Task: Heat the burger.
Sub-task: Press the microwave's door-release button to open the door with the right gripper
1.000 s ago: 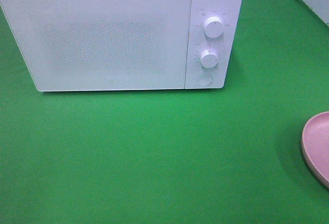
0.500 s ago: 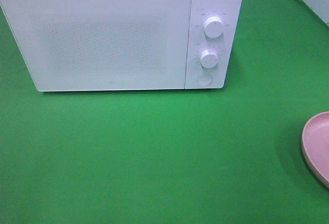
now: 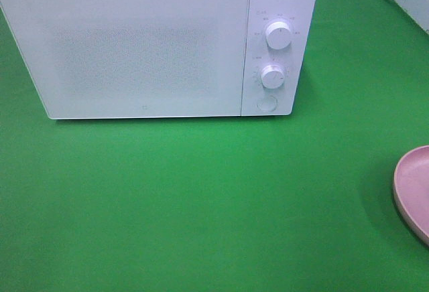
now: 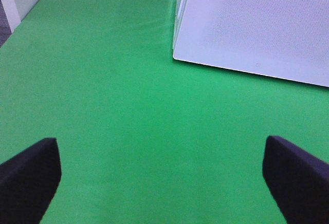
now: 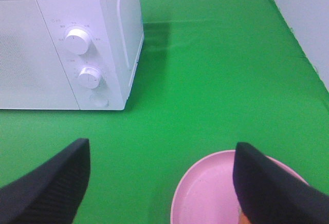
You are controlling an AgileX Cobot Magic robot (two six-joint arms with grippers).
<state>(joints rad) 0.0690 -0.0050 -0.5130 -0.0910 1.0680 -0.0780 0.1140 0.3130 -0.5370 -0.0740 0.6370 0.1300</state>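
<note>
While the green cloth (image 3: 201,198) spreads under everything, the white microwave (image 3: 144,51) stands at its far side, door shut; the pink plate (image 3: 415,191) lies well apart at the right edge; the left gripper (image 4: 164,183) gapes over bare cloth, the right gripper (image 5: 162,188) gapes above the plate's rim, both empty; the burger (image 5: 241,217) shows only as an orange sliver on the plate, beside a right finger.

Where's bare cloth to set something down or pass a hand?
Widest free patch: cloth in front of the microwave, running right to the plate. Another strip right of the microwave, behind the plate. Tight only at the right edge, where the plate sits.
</note>
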